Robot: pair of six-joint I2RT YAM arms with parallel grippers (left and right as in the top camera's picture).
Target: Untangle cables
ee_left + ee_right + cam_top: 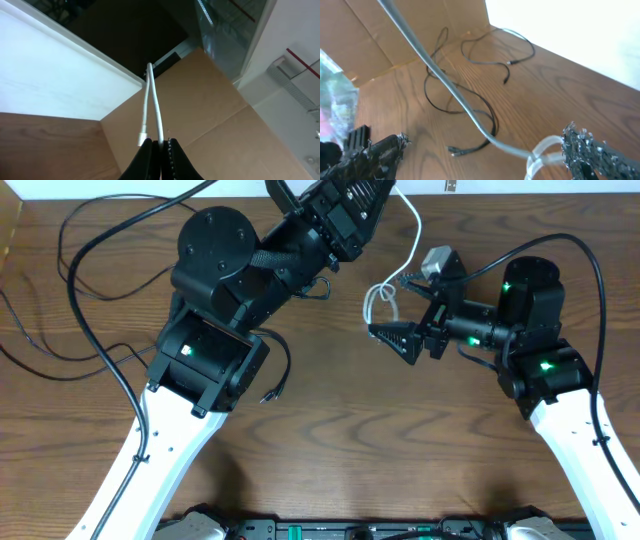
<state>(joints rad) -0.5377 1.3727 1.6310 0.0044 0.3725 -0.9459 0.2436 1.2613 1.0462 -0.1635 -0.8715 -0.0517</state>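
The white cable [416,240] runs from my left gripper [372,192] at the table's far edge down to a small coil [380,302] in the middle. My left gripper [160,146] is shut on this cable [155,110] some way from its plug end. My right gripper [397,340] is open, and its jaws [485,155] straddle the cable [450,95], with the coil [542,150] beside the right finger. Thin black cables [460,102] lie looped on the wood beyond it. One black plug end [272,392] shows beside the left arm, which hides the rest.
Thick black robot leads [95,290] sweep across the left of the table, with thin black cords [30,340] at the left edge. A cardboard wall [395,35] stands at the table's left. The left arm's body [220,300] covers the table's middle left.
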